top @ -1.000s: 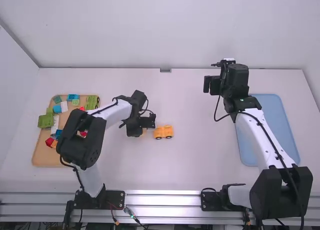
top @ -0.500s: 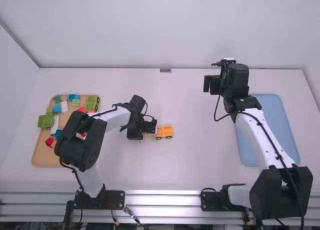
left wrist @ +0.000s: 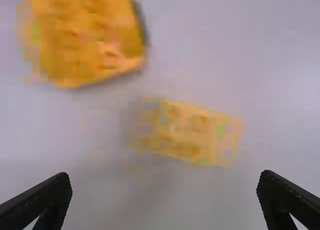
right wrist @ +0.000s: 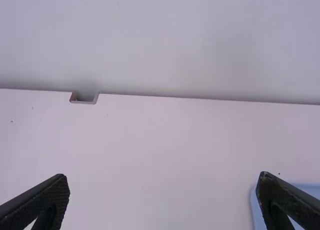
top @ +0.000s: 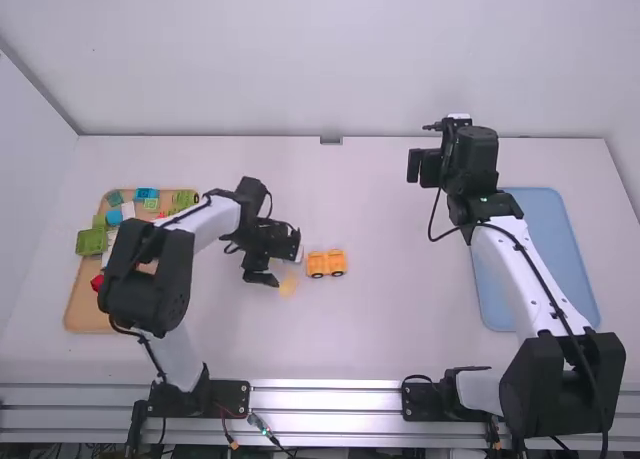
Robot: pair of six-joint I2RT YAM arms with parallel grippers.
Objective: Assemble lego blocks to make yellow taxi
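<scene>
Left gripper is just left of the orange-yellow wheeled car base, close to a small yellow block lying on the table. In the left wrist view the left gripper is open, its fingers wide apart; the yellow block lies beyond them on the table, apart from the studded car base. Right gripper is over the far right part of the table, away from the blocks. In the right wrist view the right gripper is open with nothing between its fingers.
At the left, a wooden tray holds several green, blue, white and red blocks, partly hidden by the left arm. A blue tray lies at the right, beside and partly under the right arm. The back wall rises behind the table.
Left gripper has stayed close to the car base and turned; the small yellow block beside it has come more into sight. The right arm has kept still.
</scene>
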